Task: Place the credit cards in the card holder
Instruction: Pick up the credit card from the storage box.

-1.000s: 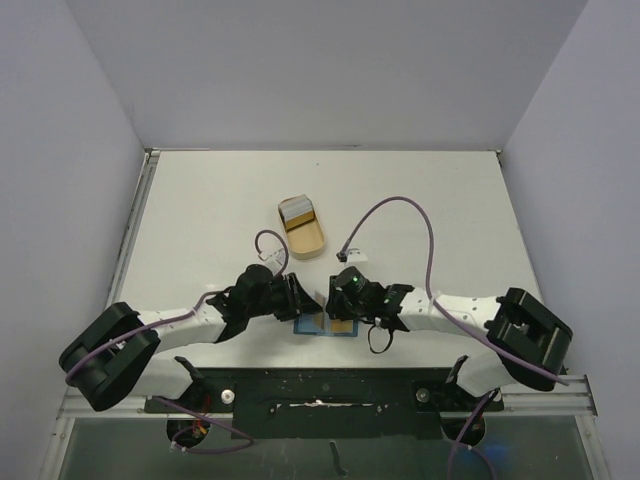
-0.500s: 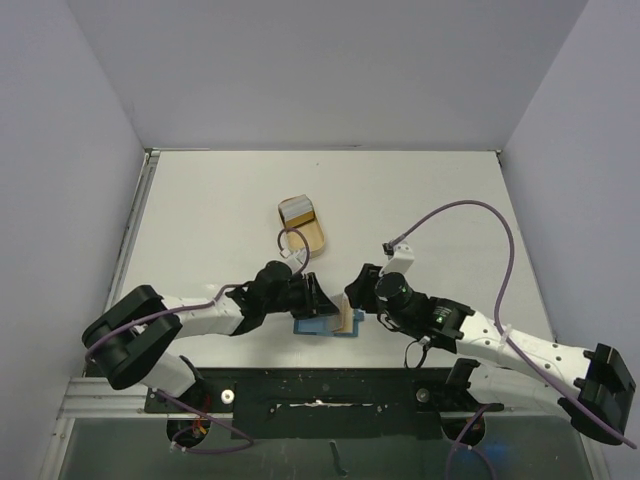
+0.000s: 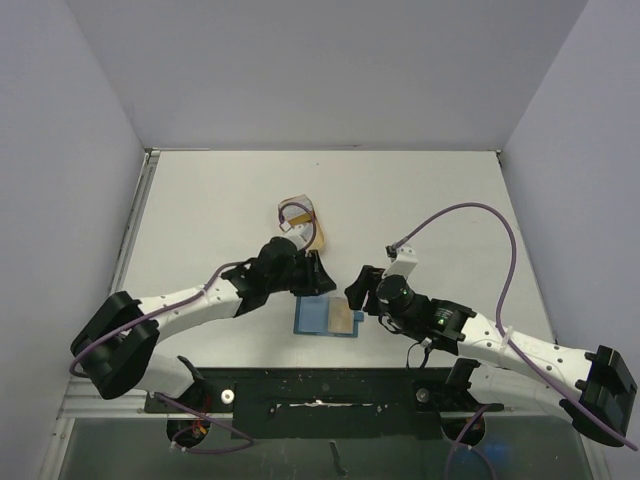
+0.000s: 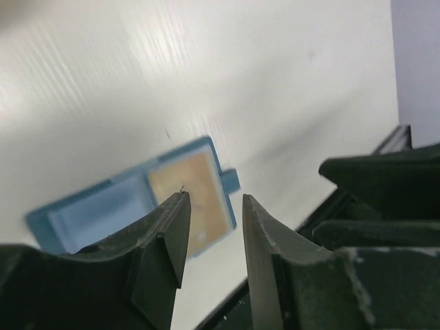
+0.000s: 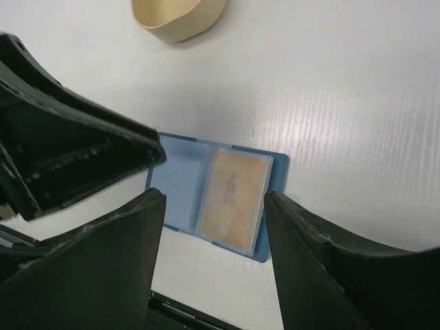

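1. Holder (image 5: 175, 189): one, open flat on the worktop (image 3: 220, 200), nearest my bases, with nothing pinning it.
2. Tan card (image 5: 234, 189): one, on the holder's right half. I cannot tell whether it is tucked into a pocket or only resting on top.
3. Right end effector (image 5: 214, 196): one, spread wide and empty, hovering over the holder and tan card.
4. Left end effector (image 4: 214, 199): one, fingers narrow with a slim gap, empty, just beyond the holder towards the tray.
5. Tray (image 5: 179, 20): one, farthest out, partly hidden by my left wrist. Pale cards (image 3: 292, 208) show inside, but I cannot count them.
6. Risks, as I judge them:
   - The unpinned holder could slide or fold when a card is pushed in.
   - A merely resting tan card could be knocked out.
   - My narrow left fingers could shove the tray or lift several thin cards together.
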You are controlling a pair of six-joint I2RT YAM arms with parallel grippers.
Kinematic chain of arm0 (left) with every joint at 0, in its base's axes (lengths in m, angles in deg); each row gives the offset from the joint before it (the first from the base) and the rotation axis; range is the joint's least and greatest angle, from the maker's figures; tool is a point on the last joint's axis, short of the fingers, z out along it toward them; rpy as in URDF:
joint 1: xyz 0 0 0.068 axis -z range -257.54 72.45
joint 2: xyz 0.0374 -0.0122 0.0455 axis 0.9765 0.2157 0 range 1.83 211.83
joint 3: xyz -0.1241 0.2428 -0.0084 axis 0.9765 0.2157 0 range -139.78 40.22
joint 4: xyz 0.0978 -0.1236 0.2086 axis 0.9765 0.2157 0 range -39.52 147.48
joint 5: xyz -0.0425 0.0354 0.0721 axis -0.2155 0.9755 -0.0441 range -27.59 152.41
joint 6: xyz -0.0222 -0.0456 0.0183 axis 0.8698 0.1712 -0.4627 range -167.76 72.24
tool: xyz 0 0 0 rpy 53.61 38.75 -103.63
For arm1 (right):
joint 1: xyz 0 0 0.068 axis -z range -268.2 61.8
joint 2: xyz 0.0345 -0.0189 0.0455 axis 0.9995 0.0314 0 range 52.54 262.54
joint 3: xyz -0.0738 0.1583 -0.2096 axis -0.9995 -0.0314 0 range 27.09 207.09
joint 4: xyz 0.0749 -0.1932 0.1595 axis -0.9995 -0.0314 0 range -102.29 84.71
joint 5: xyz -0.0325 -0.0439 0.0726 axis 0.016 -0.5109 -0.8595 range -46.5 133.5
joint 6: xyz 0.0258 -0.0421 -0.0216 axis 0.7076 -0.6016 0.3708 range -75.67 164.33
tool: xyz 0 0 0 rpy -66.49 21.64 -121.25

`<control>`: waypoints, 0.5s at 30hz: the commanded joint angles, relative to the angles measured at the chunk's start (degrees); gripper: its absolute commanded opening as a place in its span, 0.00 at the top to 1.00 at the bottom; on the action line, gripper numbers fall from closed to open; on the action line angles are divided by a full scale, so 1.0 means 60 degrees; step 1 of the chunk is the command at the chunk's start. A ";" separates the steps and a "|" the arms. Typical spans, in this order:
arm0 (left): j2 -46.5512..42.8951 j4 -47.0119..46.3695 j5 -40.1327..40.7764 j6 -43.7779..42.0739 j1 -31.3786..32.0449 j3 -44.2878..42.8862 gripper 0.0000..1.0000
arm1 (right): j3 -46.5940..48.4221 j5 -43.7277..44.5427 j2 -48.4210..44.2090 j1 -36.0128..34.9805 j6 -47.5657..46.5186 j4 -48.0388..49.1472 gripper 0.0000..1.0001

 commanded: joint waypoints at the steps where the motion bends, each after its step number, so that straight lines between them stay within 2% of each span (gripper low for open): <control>1: -0.0615 0.2208 0.1412 -0.2157 -0.0671 -0.1410 0.63 | 0.0016 0.0138 -0.0133 -0.0089 -0.0075 0.0304 0.38; 4: -0.0577 0.3165 0.1904 -0.3325 -0.1274 -0.2295 0.59 | 0.0173 0.0056 -0.0084 -0.0097 -0.0278 0.0258 0.34; 8: -0.0175 0.3888 0.2495 -0.4830 -0.1925 -0.3478 0.56 | 0.0245 0.0110 -0.0053 -0.0084 -0.0404 0.0120 0.35; 15: 0.1407 0.4311 0.2810 -0.7059 -0.2745 -0.5266 0.53 | 0.0196 0.0158 -0.0106 -0.0099 -0.0382 0.0180 0.35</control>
